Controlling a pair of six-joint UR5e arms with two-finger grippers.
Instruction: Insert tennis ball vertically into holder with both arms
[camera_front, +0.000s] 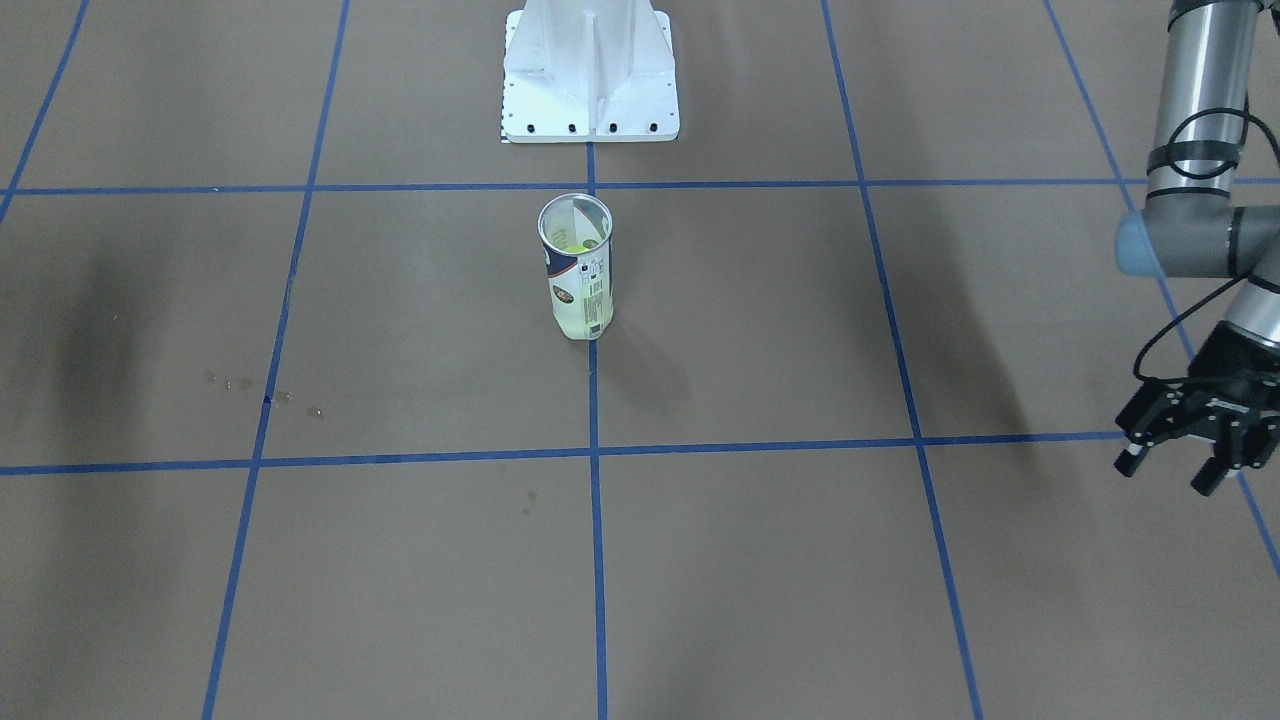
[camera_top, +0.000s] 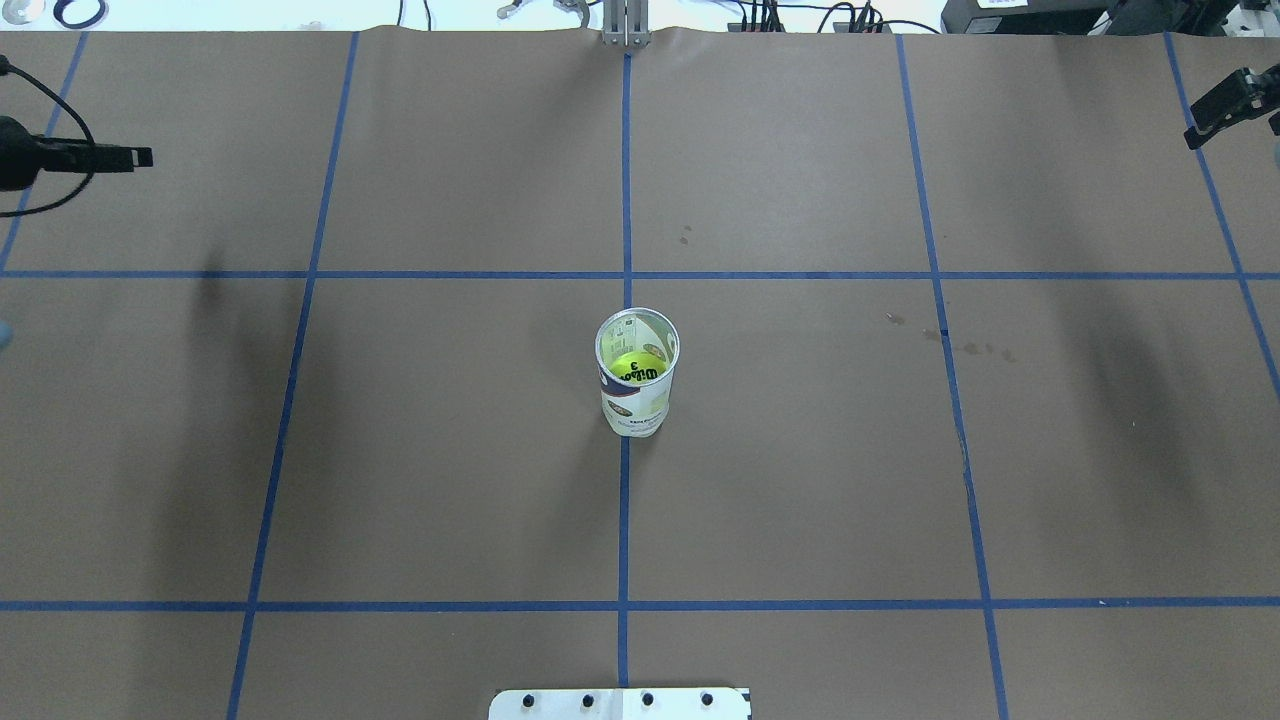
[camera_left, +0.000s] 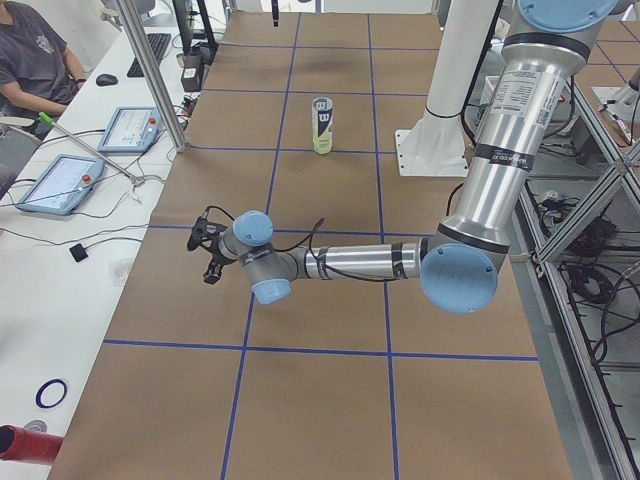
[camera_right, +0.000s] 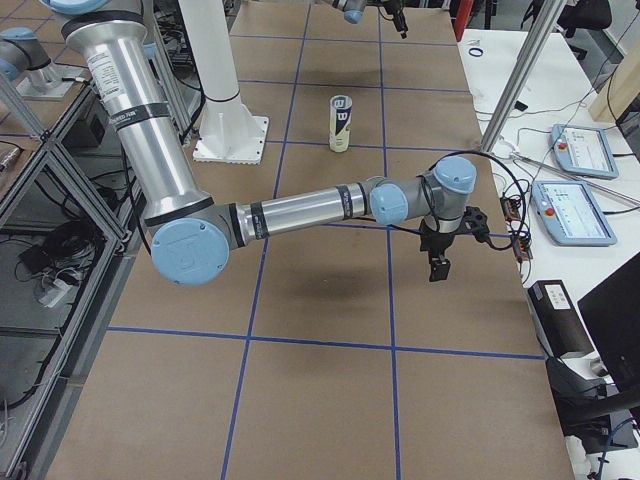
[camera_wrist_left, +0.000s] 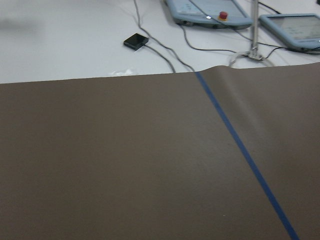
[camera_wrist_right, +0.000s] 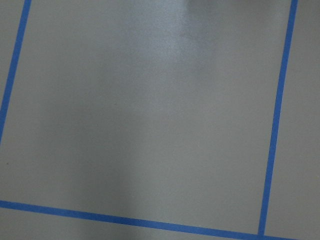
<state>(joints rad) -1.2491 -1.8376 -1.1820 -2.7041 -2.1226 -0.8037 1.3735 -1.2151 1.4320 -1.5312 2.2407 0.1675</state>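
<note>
You will find the holder (camera_top: 637, 398) standing upright, mouth open, at the centre of the table (camera_top: 820, 470), on the middle blue tape line (camera_top: 624, 520). One tennis ball (camera_top: 638, 367) sits down inside it. Reading the overhead view as a clock face centred on the holder, the left gripper (camera_front: 1168, 470) hangs at ten o'clock, well apart from it, fingers spread and holding nothing. The right gripper (camera_top: 1225, 105) sits at two o'clock, also well apart. Its fingers are spread.
</note>
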